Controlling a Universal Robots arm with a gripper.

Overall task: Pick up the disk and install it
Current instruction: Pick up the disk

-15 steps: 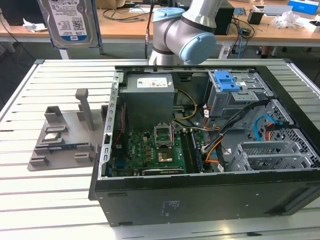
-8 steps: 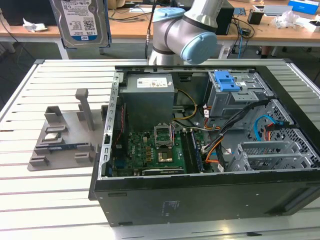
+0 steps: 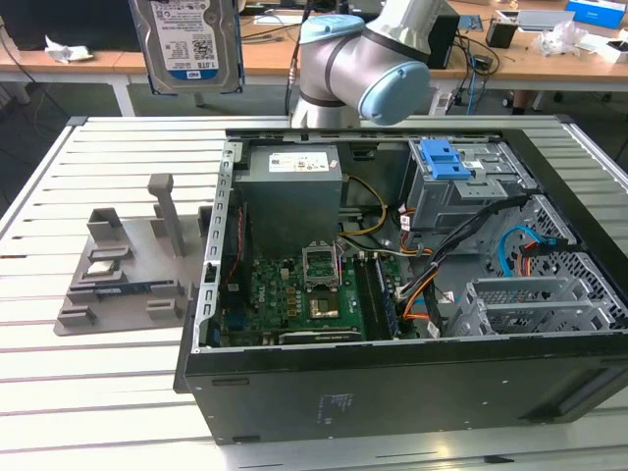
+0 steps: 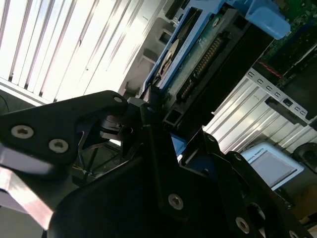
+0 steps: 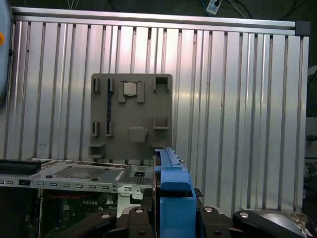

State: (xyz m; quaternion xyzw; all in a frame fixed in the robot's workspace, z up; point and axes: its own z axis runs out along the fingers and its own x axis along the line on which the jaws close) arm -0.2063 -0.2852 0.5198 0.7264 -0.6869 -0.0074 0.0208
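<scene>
The disk (image 3: 188,44), a silver hard drive with a white-and-blue label, hangs upright high over the table at the exterior view's upper left, above the grey fixture plate (image 3: 123,270). In the second wrist view my gripper (image 4: 152,111) is shut on the disk (image 4: 198,54), whose circuit-board side and blue carrier frame (image 4: 260,17) face the camera. The first wrist view looks straight down along the blue carrier's edge (image 5: 173,193) onto the fixture plate (image 5: 131,116) and one side of the open computer case (image 5: 74,173).
The open computer case (image 3: 211,294) lies on the slatted aluminium table (image 3: 88,383), with a motherboard, power supply and cables inside. A blue clip on a grey drive cage (image 3: 446,162) stands at its far right. A small silver chip (image 5: 130,88) rests on the fixture plate.
</scene>
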